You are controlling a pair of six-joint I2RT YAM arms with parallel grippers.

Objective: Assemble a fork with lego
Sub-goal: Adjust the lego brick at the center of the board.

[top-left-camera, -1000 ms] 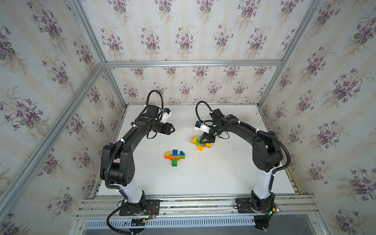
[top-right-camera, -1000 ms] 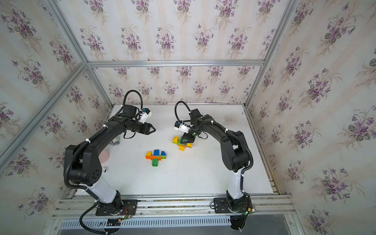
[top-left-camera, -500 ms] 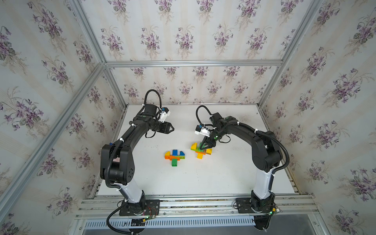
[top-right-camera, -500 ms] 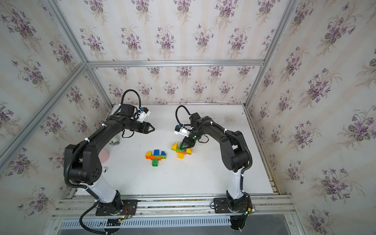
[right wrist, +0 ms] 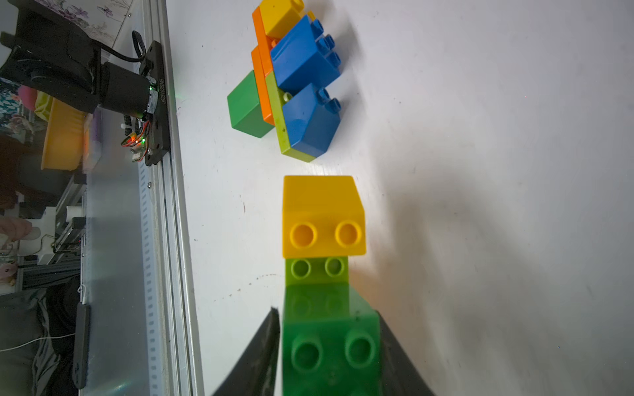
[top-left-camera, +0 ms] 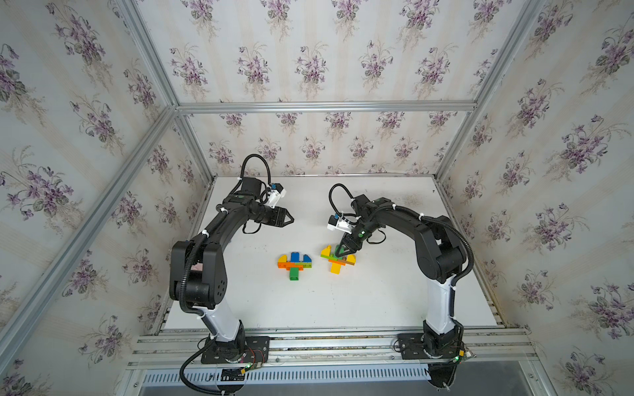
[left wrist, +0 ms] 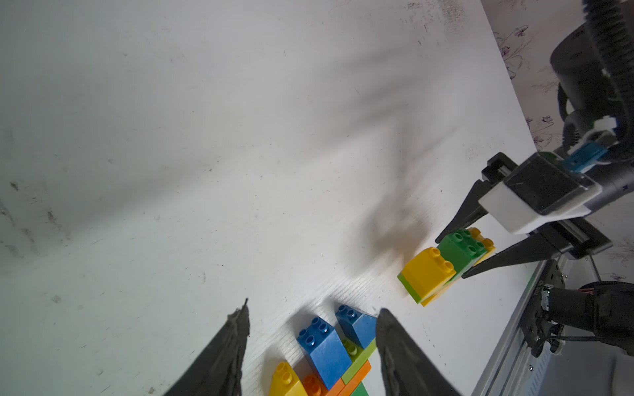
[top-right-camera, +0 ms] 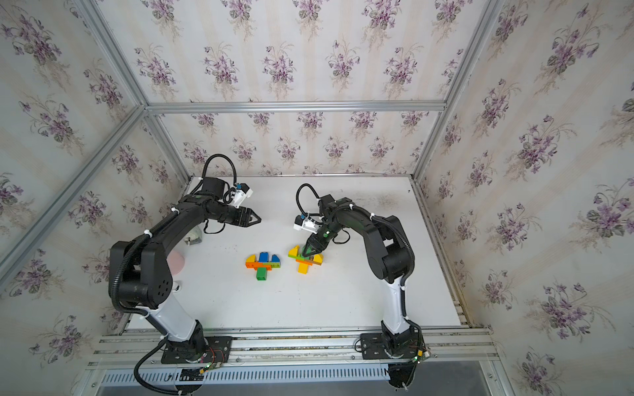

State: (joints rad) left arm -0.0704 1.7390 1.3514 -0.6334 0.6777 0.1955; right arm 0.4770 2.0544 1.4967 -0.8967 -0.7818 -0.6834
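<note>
The left pincer [top-left-camera: 290,219] hangs above the white counter [top-left-camera: 308,308], left of and farther back than the first fork [top-left-camera: 294,263], which serves as landmark here. Its jaws stand apart with nothing between them; in the left wrist view the two dark fingers [left wrist: 223,356] frame bare counter and the fork's far end.

The first fork lies flat near the counter's middle: a yellow piece, a blue brick [top-left-camera: 295,256] and a second blue piece in a row as tines, an orange and lime bar across beneath them, and a green brick [top-left-camera: 293,273] as handle pointing toward the front rail [top-left-camera: 308,343].

Just right of the first fork, apart from it, the second fork [top-left-camera: 336,262] is held tilted up off the counter — a yellow tine brick [right wrist: 322,216] at the end nearest the first fork, a lime plate [right wrist: 317,269] below it, a dark green brick [right wrist: 331,346] in the middle, then a further yellow piece, with a yellow handle [top-left-camera: 335,268] toward the front and a brown bit at its right end.

The right pincer [top-left-camera: 344,254] is down on the second fork. Its jaws flank the dark green brick on both sides — one finger [right wrist: 264,356] looks flush against the brick, and they still hold the fork up.
</note>
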